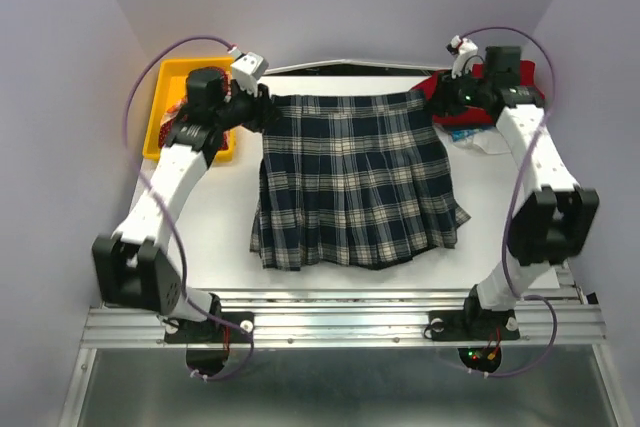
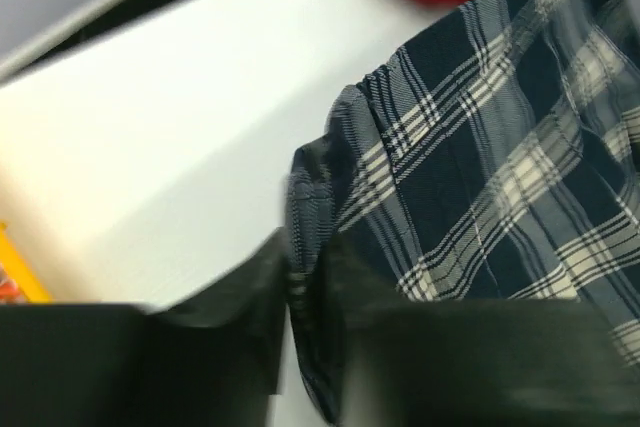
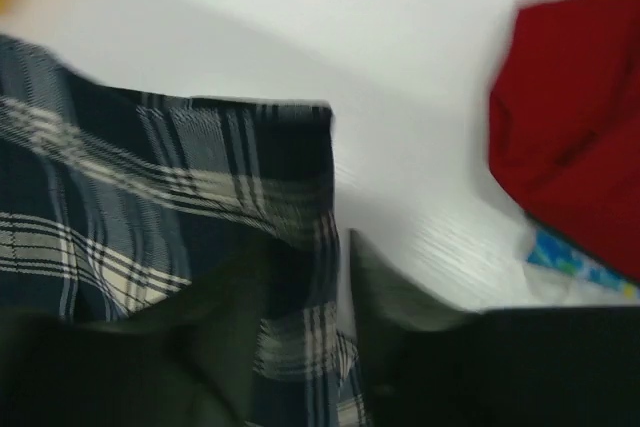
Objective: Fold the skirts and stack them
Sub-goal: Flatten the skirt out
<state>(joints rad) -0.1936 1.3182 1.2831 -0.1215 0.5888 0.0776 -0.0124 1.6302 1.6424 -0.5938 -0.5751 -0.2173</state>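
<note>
The navy and white plaid skirt (image 1: 355, 182) lies spread on the white table (image 1: 230, 227), waistband at the far side. My left gripper (image 1: 268, 107) is opening at the waistband's far left corner; in the left wrist view the cloth (image 2: 480, 167) is between the dark fingers of that gripper (image 2: 305, 287). My right gripper (image 1: 432, 99) is opening at the far right corner, and the right wrist view shows the plaid edge (image 3: 150, 177) between the jaws of that gripper (image 3: 340, 277). A plain red skirt (image 3: 570, 127) lies at the far right, partly hidden behind the right arm.
A yellow bin (image 1: 165, 107) stands at the far left with orange-red cloth in it, mostly hidden by the left arm. A white and blue patterned item (image 1: 470, 134) lies beside the red skirt (image 1: 438, 82). Walls close in on both sides and the back.
</note>
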